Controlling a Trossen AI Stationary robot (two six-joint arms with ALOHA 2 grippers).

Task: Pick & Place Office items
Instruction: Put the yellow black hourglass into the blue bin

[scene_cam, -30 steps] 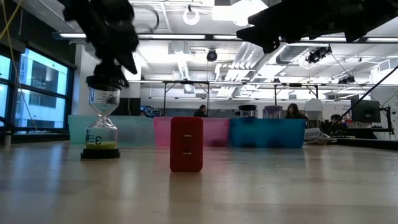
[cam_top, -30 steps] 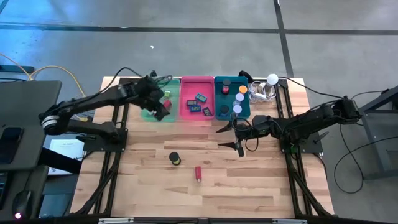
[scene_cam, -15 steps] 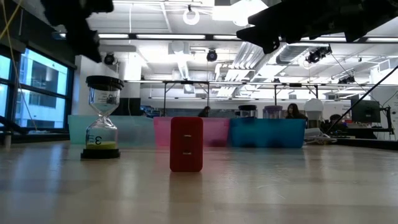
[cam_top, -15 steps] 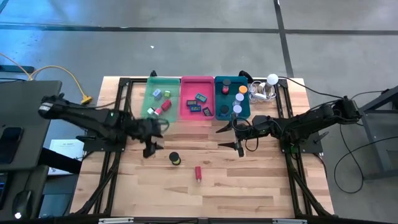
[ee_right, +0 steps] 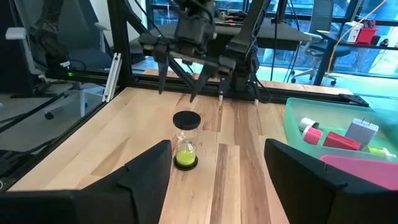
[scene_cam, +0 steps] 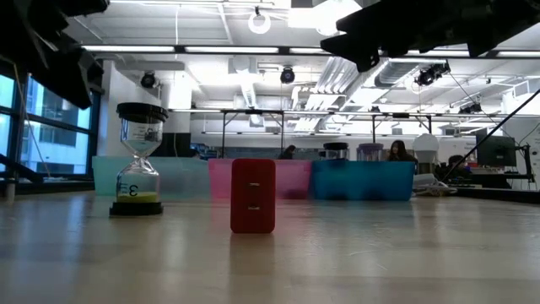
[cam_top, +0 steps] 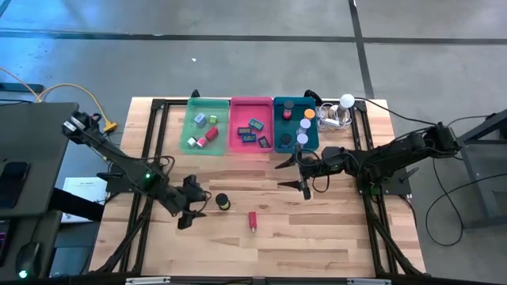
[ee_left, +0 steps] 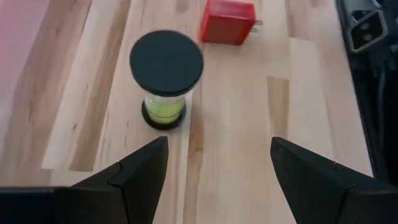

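One hourglass (ee_left: 166, 79) just beyond open left tool (ee_left: 214, 165).

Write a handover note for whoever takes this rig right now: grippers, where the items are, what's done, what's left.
Left gripper: open, empty, low over the table just short of the hourglass.
Right gripper: open, empty, waiting in front of the teal tray.
Done: small items already lie in the green tray, pink tray and teal tray.
Left: the hourglass, standing upright, and the red block beside it, both on bare wood. The left gripper is lined up on the hourglass, likely the next pick.
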